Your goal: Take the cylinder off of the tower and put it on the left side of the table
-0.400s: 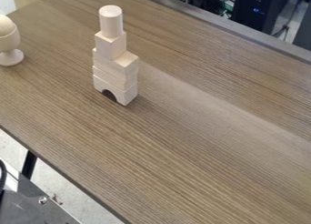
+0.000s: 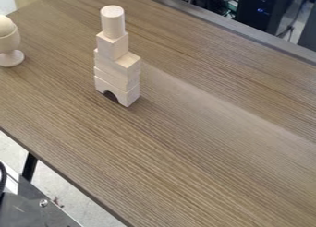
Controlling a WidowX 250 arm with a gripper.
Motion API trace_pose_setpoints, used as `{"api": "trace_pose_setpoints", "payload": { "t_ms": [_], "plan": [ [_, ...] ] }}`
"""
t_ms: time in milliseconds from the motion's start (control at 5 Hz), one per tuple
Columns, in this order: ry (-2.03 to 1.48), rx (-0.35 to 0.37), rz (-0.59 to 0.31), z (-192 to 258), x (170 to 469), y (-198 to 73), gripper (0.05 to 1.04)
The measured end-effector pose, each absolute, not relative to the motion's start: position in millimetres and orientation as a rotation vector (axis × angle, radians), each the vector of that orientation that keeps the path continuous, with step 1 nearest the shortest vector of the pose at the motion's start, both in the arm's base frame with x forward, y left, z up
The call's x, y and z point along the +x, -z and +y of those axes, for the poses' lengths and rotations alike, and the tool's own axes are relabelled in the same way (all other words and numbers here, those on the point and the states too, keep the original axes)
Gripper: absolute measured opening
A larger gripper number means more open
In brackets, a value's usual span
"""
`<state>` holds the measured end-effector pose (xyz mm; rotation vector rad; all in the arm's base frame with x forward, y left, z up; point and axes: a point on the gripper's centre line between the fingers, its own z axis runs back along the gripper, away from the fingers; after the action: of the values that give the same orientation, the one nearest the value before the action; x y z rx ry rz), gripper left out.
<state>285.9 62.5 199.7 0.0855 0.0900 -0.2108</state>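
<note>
A pale cylinder (image 2: 113, 24) stands upright atop the block tower (image 2: 117, 74) on the desk (image 2: 197, 143) – grasping it seems next, needing a centred grip that spares the tower – and I cannot tell how the fingers stand.

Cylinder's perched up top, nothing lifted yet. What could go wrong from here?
The cylinder stands upright on the narrow cube, so a sideways nudge could tip it off. The cube sits on the wider blocks without visible fastening, so a low grasp might drag it along. The arch at the bottom carries everything, so a hard bump could topple the tower.
</note>
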Motion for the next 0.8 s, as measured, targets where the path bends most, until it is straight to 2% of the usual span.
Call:
{"api": "trace_pose_setpoints", "payload": {
  "t_ms": [600, 800],
  "plan": [
    [0.143, 0.085, 0.088, 77, 289, -196, 0.999],
    [0.139, 0.097, 0.119, 82, 283, -186, 0.999]
  ]
}}
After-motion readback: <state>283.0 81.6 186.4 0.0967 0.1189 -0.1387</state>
